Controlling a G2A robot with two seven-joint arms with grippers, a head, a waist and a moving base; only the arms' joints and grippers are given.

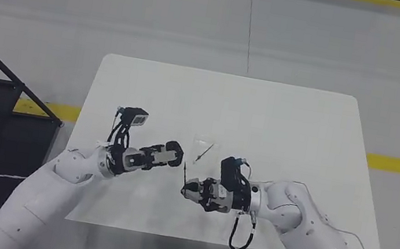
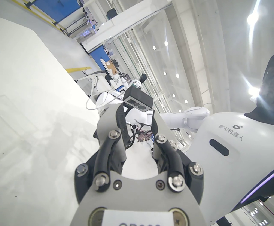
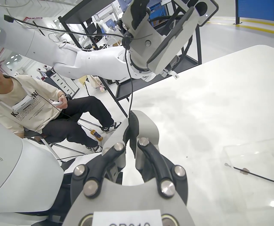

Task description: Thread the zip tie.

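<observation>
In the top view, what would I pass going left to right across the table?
Left tool, open → held zip tie, pinched in the right tool → loose zip tie lying on the table.

Thin black zip tie (image 3: 131, 89), upright, lower end pinched in right hand (image 3: 130, 117)

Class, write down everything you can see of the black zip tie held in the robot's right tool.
The zip tie is a thin, black, plastic-looking strip. It runs straight out from the shut right tool, which pinches it at one end, and it is held over the white table. Its free end reaches toward the left tool; whether they touch cannot be told.
</observation>
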